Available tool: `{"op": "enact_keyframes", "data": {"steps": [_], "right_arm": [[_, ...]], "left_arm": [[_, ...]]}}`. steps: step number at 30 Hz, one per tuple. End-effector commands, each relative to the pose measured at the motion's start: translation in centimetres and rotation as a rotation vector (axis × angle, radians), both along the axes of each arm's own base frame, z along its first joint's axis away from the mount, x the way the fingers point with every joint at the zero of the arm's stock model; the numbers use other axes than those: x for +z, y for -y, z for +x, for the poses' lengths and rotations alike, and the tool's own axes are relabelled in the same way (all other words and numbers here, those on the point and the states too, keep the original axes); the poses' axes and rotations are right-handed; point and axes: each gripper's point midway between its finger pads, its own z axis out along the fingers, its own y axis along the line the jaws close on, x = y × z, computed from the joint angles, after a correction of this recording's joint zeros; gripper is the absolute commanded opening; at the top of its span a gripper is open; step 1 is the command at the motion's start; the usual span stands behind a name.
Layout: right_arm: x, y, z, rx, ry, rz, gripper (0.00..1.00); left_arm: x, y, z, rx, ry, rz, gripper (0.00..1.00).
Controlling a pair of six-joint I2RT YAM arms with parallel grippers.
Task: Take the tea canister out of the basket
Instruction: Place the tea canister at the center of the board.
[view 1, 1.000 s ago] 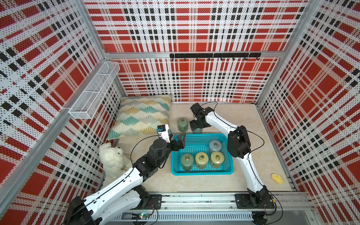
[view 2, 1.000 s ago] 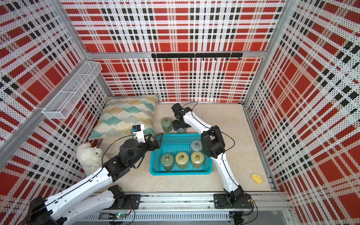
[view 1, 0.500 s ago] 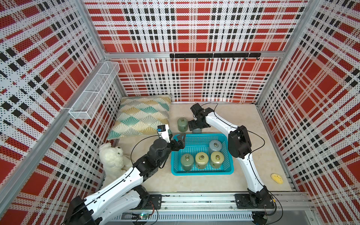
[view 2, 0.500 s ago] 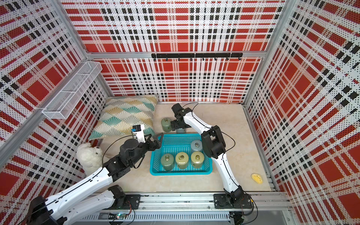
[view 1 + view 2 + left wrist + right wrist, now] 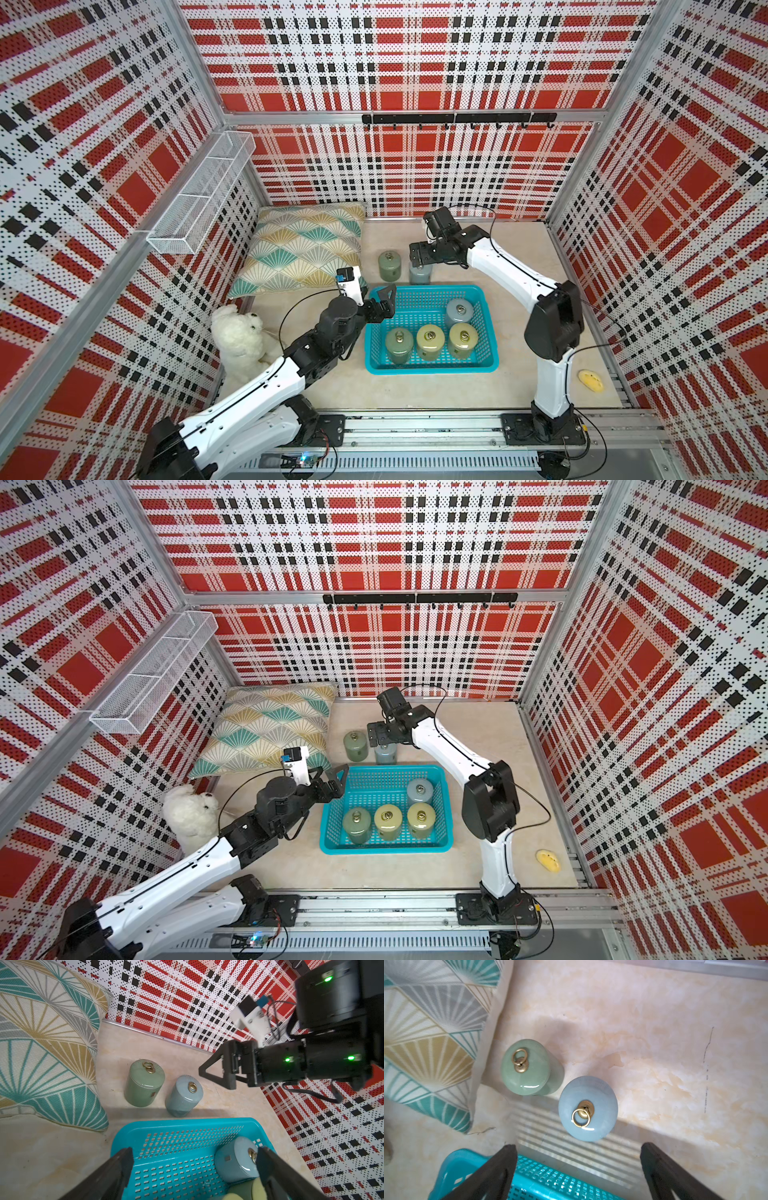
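R arm [image 5: 511, 266] stretched past far rim of turquoise perforated plastic basket [image 5: 432, 369]. R gripper [image 5: 419, 261] points down, jaws apart, empty, a touch higher than 1 s ago. L gripper [image 5: 385, 300] at basket's far-left corner, jaws apart, unchanged. Blue-grey lidded ceramic tea canister [image 5: 419, 274] is upright outside basket, beside green lidded canister [image 5: 389, 266].

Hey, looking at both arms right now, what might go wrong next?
The open right gripper hangs right over the blue canister, which stands close beside the green canister; a sideways pull-out could topple one into the other. The open left gripper hovers over the basket rim, so lowering carelessly might catch it and drag the basket.
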Motion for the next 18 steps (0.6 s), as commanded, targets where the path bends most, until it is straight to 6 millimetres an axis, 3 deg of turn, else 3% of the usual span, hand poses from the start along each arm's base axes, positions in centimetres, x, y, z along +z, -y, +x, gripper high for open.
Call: {"op": "enact_keyframes", "data": {"steps": [1, 9, 18], "right_arm": [[0.9, 0.6, -1.7, -0.008, 0.018, 0.028, 1.0], [1.1, 3.2, -7.5, -0.004, -0.003, 0.024, 1.0], [-2.1, 7.0, -13.4, -0.018, -0.114, -0.05, 1.0]], "left_arm": [[-0.8, 1.5, -0.2, -0.05, -0.009, 0.032, 0.99], [-2.6, 5.5, -1.2, -0.182, -0.045, 0.075, 0.99], [-3.5, 7.5, -2.0, -0.245, -0.053, 0.076, 1.0]]}}
